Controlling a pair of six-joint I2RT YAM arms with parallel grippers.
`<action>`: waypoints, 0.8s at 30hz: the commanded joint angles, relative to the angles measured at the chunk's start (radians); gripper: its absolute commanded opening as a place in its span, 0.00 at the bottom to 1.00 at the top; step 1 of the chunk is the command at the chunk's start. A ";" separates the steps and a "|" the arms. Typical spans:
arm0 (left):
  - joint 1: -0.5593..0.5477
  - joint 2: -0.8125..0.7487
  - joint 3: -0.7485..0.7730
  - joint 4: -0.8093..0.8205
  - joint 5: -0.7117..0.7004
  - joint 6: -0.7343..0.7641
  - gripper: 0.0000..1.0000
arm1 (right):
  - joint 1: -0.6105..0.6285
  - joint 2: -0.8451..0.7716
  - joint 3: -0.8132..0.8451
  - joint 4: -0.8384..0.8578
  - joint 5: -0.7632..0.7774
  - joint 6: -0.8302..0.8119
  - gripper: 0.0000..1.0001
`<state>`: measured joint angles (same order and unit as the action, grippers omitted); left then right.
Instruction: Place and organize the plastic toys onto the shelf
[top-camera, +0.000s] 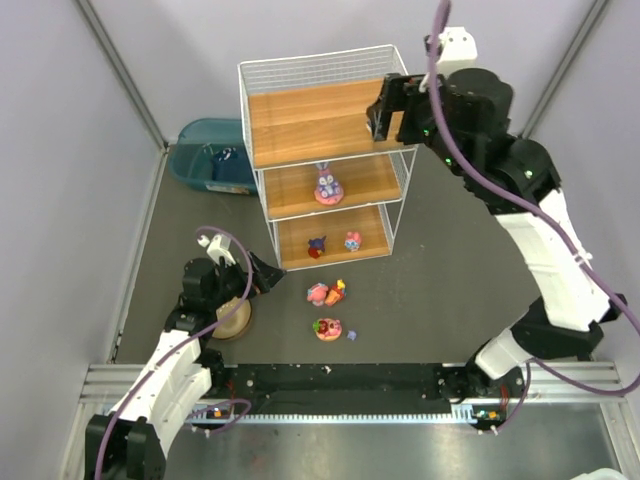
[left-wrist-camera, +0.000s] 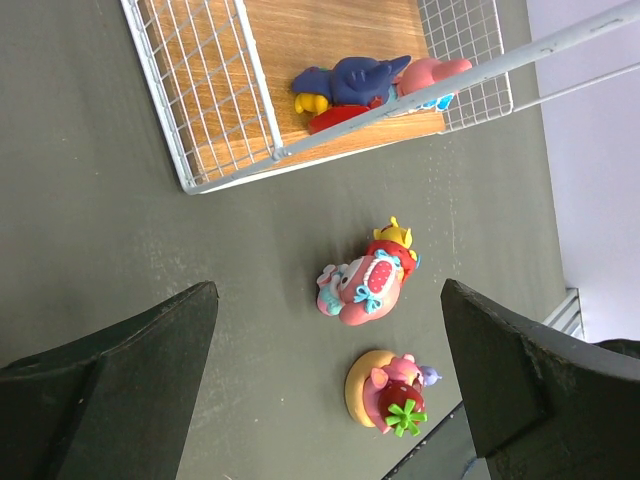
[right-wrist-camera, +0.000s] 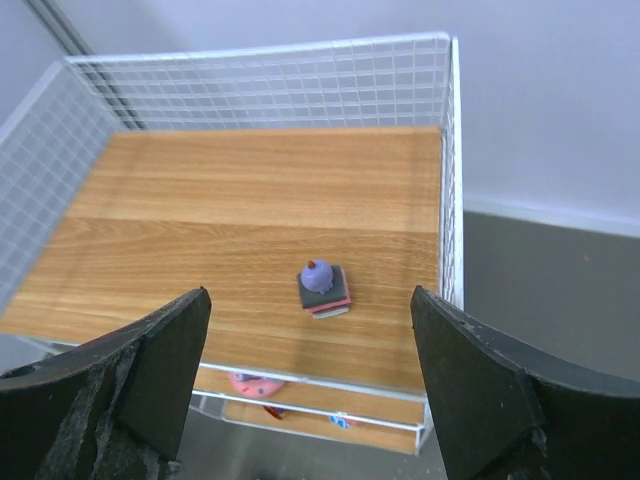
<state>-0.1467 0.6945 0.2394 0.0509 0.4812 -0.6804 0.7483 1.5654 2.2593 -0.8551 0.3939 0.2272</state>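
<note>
The shelf (top-camera: 300, 115) stands at the back centre. A purple-eared bunny (top-camera: 328, 185) is on its middle tier. A dark blue toy (top-camera: 317, 246) and a pink toy (top-camera: 352, 240) are on the bottom tier. A pink and red figurine (top-camera: 327, 293) and a pink flower-topped disc (top-camera: 327, 328) lie on the table in front. My left gripper (top-camera: 264, 277) is open and empty, left of these two toys (left-wrist-camera: 365, 285) (left-wrist-camera: 385, 392). My right gripper (top-camera: 385, 110) is open and empty above the top tier, over a small purple-topped block toy (right-wrist-camera: 324, 288) on the board (right-wrist-camera: 200, 230).
A tan round bowl (top-camera: 235, 320) sits under my left wrist. A teal bin (top-camera: 205, 155) stands left of the shelf. A tiny purple piece (top-camera: 352, 336) lies right of the disc. Grey walls close in on the left, back and right.
</note>
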 joint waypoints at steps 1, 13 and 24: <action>-0.002 -0.030 0.006 0.020 0.004 -0.010 0.99 | -0.007 -0.097 -0.064 0.125 -0.095 -0.014 0.82; -0.002 -0.104 0.018 -0.048 -0.009 0.001 0.99 | 0.440 -0.384 -0.586 0.287 0.187 -0.112 0.79; -0.002 -0.168 0.001 -0.092 -0.003 -0.007 0.99 | 0.560 -0.600 -1.499 0.533 -0.023 0.270 0.72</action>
<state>-0.1467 0.5449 0.2394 -0.0544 0.4786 -0.6827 1.2846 0.9890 0.9596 -0.4522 0.4892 0.3607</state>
